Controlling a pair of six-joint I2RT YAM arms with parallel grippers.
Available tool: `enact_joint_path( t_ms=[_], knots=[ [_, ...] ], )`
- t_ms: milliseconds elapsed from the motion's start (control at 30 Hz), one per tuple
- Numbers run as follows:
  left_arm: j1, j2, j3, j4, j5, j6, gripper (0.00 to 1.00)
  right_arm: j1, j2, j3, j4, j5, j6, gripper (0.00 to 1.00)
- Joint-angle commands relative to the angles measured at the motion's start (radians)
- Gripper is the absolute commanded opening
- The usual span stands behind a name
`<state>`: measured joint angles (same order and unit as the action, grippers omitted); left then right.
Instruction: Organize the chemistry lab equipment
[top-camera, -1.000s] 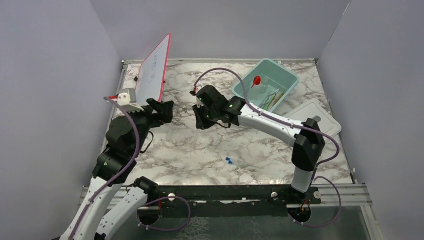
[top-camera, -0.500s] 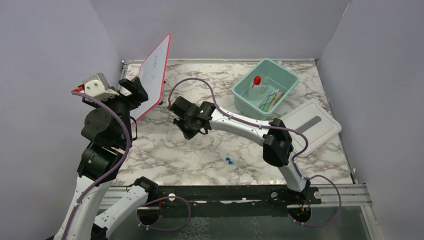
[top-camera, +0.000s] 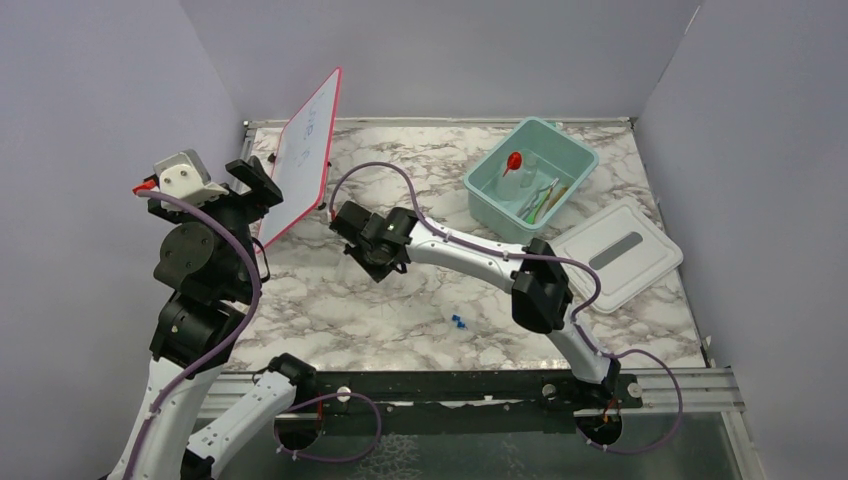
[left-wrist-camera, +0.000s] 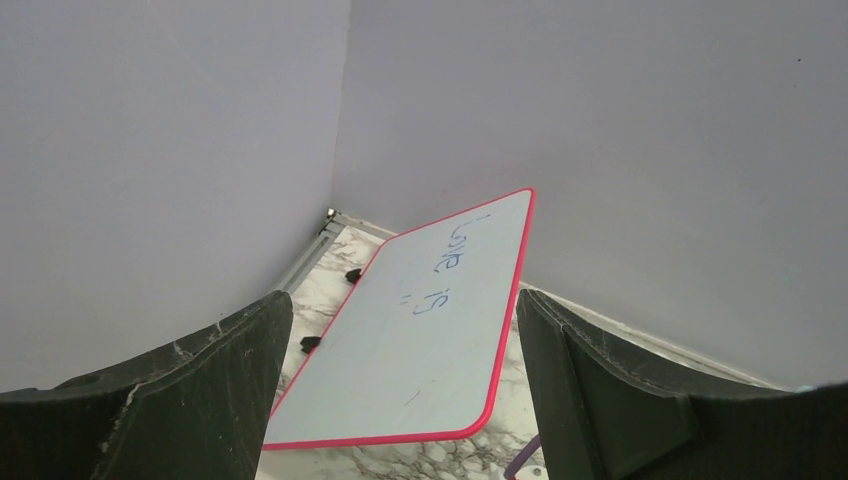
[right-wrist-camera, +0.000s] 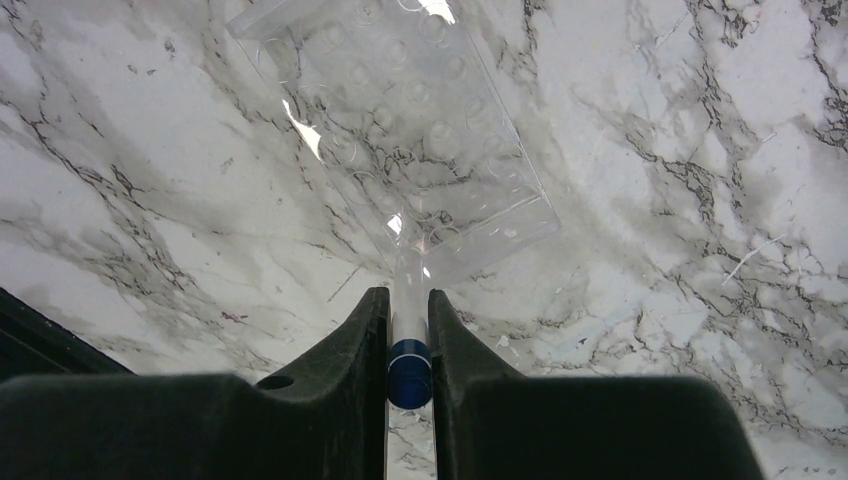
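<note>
Gripping a blue-capped tube (right-wrist-camera: 408, 335), the right gripper (right-wrist-camera: 408, 300) hangs over a clear rack (right-wrist-camera: 400, 130); the left gripper (left-wrist-camera: 400, 310) stands open facing the whiteboard (left-wrist-camera: 425, 345).

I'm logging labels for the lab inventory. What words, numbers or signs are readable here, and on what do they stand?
On the whiteboard: two short groups of blue handwriting, too tilted and faint to read for sure.
On the tube, clear tray, tub and lid: no text visible.
No other text can be read.
</note>
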<state>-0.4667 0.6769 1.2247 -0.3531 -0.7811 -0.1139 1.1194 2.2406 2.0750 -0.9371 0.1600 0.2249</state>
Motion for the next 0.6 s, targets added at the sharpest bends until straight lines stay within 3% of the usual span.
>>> enact_joint_path(
  t_ms=[0,300,567],
  knots=[
    [-0.001,-0.006,0.020,0.028,-0.031,0.026,0.85,0.016,0.037,0.017,-0.017,0.036,-0.026,0.09],
    [-0.007,0.002,0.021,0.029,-0.030,0.026,0.85,0.029,0.022,-0.076,0.081,0.047,-0.038,0.14],
    [-0.012,0.009,0.030,0.030,-0.028,0.029,0.85,0.030,0.007,-0.113,0.104,0.061,-0.002,0.29]
  ],
)
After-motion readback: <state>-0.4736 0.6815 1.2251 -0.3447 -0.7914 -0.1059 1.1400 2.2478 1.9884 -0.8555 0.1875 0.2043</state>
